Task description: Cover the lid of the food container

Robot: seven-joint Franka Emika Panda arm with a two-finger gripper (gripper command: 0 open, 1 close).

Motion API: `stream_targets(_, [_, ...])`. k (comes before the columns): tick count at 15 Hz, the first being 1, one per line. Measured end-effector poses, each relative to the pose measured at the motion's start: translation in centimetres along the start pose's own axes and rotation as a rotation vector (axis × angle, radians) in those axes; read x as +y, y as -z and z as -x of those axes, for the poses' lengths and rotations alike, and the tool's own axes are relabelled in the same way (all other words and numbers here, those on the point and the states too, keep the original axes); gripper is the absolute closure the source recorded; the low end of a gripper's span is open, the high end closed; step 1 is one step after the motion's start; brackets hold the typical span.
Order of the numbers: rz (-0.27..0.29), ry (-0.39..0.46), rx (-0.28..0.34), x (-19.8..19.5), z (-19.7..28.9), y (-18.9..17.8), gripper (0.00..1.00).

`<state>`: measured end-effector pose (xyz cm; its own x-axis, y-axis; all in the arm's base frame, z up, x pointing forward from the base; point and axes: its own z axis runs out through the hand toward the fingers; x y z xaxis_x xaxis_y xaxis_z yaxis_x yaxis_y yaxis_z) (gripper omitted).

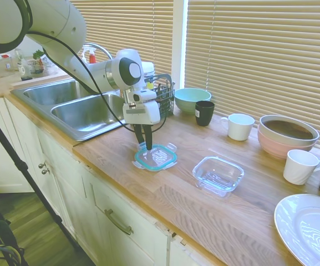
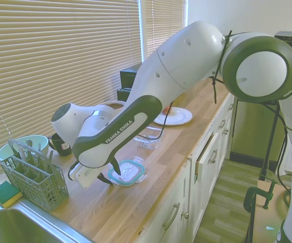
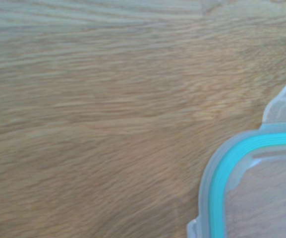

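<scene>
Lid still off, gripper sitting at lid's edge

Lid [image 1: 156, 157] is lying flat on the wooden counter [image 1: 193, 205], near the front edge, just right of the sink [image 1: 71, 108]. It is a clear plastic rounded square with a teal seal ring and clear snap tabs sticking out at the sides. Wrist view is showing one corner of it [image 3: 252, 188] with a tab, against blurred wood grain.

Food container [image 1: 218, 175] is sitting on the counter to the lid's right, apart from it, not touching. It is clear glass, shallow, with rounded-square walls, and is looking empty.

Gripper [image 1: 143, 145] is pointing down at a tilt with its dark fingers [image 1: 148, 139] reaching the lid's left rim. Fingers are about half open, but I cannot tell whether they are pinching the rim or just touching it.

Other containers along the blinds: a pale green bowl [image 1: 192, 100], round and glossy; a small black cup [image 1: 204, 112] just in front of it; a white mug [image 1: 240, 126]; a pink bowl with a grey one nested in it [image 1: 288, 136], dark inside; a second white mug [image 1: 300, 166]. A white plate [image 1: 309, 227] is sitting at the near right corner. A grey mesh cutlery basket [image 2: 33, 179] is standing beside the sink, with utensil handles poking up. A green and yellow sponge [image 2: 5, 193] is lying next to it.
</scene>
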<state>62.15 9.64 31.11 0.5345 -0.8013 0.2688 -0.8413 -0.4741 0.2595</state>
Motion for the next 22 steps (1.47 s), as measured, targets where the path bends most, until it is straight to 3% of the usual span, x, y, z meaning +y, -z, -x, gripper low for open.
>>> stream_targets(12, [-0.004,0.011,0.001,-0.2,0.6,0.3,1.00])
stream_targets(22, [-0.152,0.017,-0.038,4.4,-3.0,9.9,1.00])
